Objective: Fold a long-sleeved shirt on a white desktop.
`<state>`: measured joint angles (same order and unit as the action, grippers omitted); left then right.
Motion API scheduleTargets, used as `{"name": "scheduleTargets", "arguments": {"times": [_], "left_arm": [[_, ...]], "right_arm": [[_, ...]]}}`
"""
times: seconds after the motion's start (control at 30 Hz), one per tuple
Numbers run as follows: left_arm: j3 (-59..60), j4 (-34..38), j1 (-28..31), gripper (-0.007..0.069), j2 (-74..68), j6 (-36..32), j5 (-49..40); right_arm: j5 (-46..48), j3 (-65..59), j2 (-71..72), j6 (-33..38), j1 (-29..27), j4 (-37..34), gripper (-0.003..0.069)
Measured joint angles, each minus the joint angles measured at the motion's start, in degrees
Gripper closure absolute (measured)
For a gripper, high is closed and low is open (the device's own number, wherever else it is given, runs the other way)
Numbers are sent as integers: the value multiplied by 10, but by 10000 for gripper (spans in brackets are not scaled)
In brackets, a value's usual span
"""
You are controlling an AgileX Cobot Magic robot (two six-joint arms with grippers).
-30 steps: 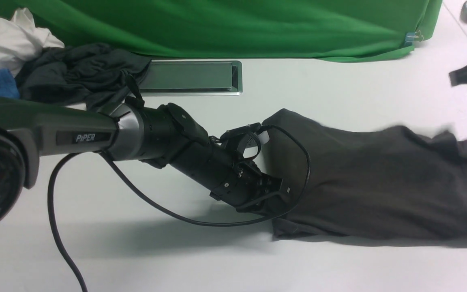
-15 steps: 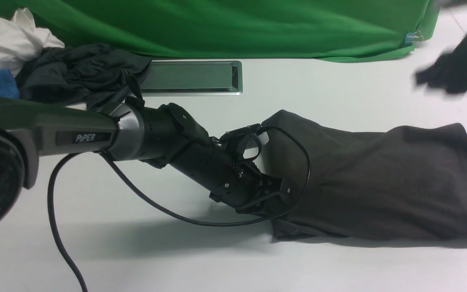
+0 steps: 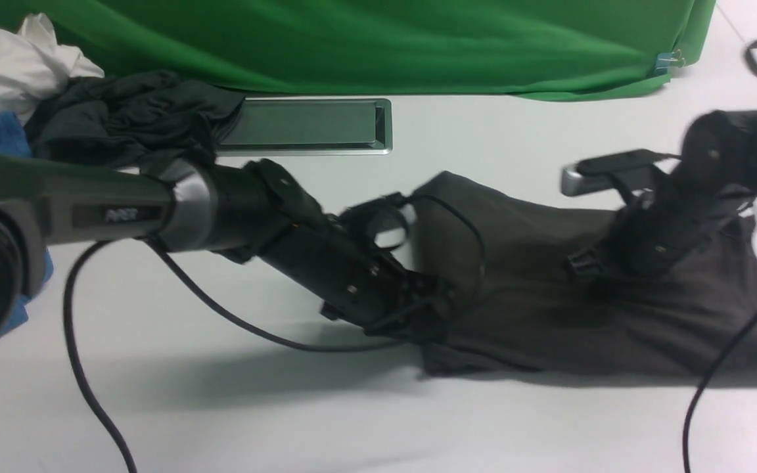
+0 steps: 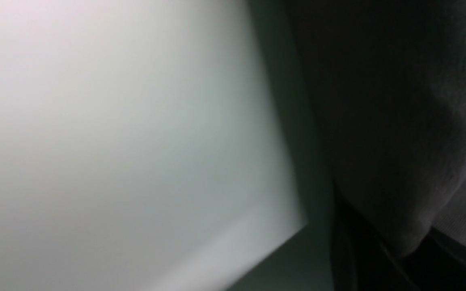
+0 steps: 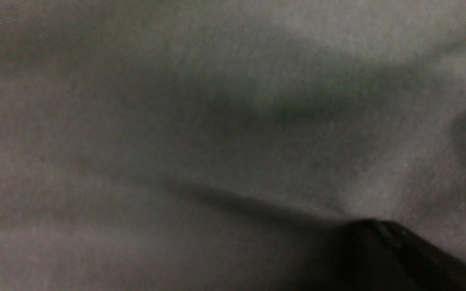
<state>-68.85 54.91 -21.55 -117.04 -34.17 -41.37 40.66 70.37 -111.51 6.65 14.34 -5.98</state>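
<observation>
One long-sleeved shirt lies as a long dark band on the white surface, right of the middle (its right end reaches the edge of the front view). The left pincer is closed on the shirt's left edge. The right pincer is closed too, its tips pinching the cloth near the shirt's middle.

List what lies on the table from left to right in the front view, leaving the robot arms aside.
Going right: white cloth → grey garment → metal slot → dark shirt.
</observation>
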Motion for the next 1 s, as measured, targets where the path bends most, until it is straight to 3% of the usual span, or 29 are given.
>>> {"name": "scheduleTargets", "arguments": {"times": [0.27, 0.47, 0.7, 0.83, 0.97, 1.0], "left_arm": [[1, -93, 89, 564, 33, 11, 12], [2, -208, 172, 564, 62, 75, 13], [3, -243, 196, 543, 62, 110, 32], [3, -266, 196, 423, 68, 136, 37], [3, -334, 196, 204, 96, 208, 27], [3, -334, 196, 204, 99, 214, 27]], "right_arm": [[19, 157, -91, 0, 63, -28, 638], [61, 313, -175, 0, 118, -51, 629], [68, 372, -191, -12, 127, -53, 608], [85, 383, -186, -16, 126, -50, 575], [101, 383, -137, -17, 125, -36, 524], [102, 383, -129, -16, 125, -35, 518]]}}
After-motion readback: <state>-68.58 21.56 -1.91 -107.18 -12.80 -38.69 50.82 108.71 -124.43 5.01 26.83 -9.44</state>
